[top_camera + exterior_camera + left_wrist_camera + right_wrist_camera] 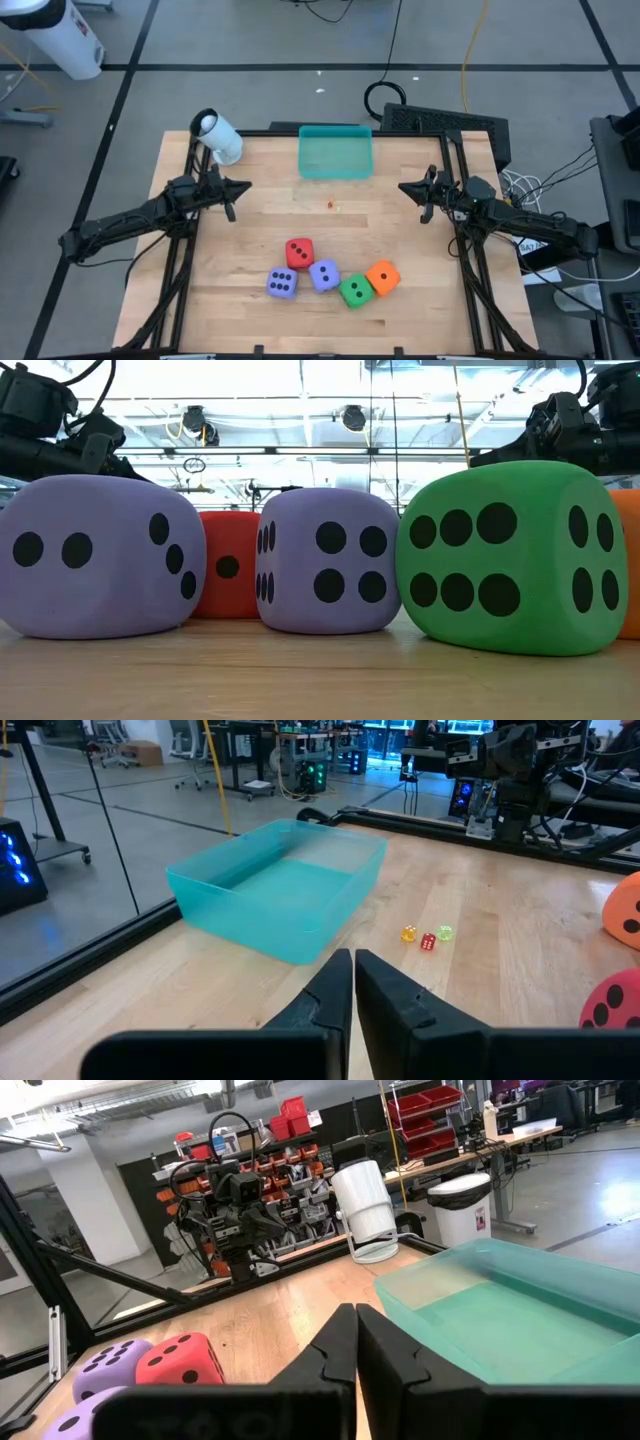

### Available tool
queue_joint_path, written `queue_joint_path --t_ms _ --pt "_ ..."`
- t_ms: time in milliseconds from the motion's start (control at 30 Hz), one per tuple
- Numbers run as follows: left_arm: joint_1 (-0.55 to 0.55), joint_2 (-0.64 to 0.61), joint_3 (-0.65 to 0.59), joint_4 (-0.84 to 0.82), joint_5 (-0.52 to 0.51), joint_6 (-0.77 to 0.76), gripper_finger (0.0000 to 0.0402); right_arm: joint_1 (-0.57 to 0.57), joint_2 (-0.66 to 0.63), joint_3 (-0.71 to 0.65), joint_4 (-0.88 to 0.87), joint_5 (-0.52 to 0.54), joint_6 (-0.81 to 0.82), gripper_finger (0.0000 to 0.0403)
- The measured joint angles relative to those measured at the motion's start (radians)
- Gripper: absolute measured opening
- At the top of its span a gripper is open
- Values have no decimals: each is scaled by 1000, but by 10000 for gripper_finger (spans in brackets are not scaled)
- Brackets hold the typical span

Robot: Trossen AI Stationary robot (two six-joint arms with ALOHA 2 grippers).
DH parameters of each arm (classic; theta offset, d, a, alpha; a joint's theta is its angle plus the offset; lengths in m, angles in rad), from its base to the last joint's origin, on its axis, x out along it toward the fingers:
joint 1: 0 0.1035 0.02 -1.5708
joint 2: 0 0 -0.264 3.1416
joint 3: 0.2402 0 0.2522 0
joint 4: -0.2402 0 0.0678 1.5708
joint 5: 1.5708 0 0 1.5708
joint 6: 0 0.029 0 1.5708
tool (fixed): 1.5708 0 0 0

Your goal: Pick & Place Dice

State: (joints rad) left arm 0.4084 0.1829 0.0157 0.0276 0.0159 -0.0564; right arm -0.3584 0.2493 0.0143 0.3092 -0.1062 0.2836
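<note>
Wooden table (250, 210): 5 soft, light dice (331, 278) near teal tray (336, 152); both grippers closed, empty; grasp opposite flat faces.

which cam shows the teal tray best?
Left wrist view: the teal tray shows whole, interior visible and empty. High view shows it small from above, right wrist view only part, low view none of it.

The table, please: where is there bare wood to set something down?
Bare wood lies between the teal tray and the red die, apart from three tiny dice, and along the table's left and right sides. The front centre is crowded with five dice.
</note>
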Motion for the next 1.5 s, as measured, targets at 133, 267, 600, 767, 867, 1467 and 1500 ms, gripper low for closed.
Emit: queue_joint_path --t_ms 133,267,600,767,867,1467,1500 --pt "0 0 0 0 0 0 26 0 0 0 0 0 0 0" --pt "0 0 0 0 0 0 26 0 0 0 0 0 0 0" --pt "0 0 0 0 0 0 26 0 0 0 0 0 0 0" --pt "0 0 0 0 0 0 26 0 0 0 0 0 0 0" --pt "0 0 0 0 0 0 26 0 0 0 0 0 0 0" --pt "0 0 0 90 19 -208 26 0 0 0 94 4 0 0" --pt "0 0 0 90 17 -209 26 0 0 0 106 4 0 0"
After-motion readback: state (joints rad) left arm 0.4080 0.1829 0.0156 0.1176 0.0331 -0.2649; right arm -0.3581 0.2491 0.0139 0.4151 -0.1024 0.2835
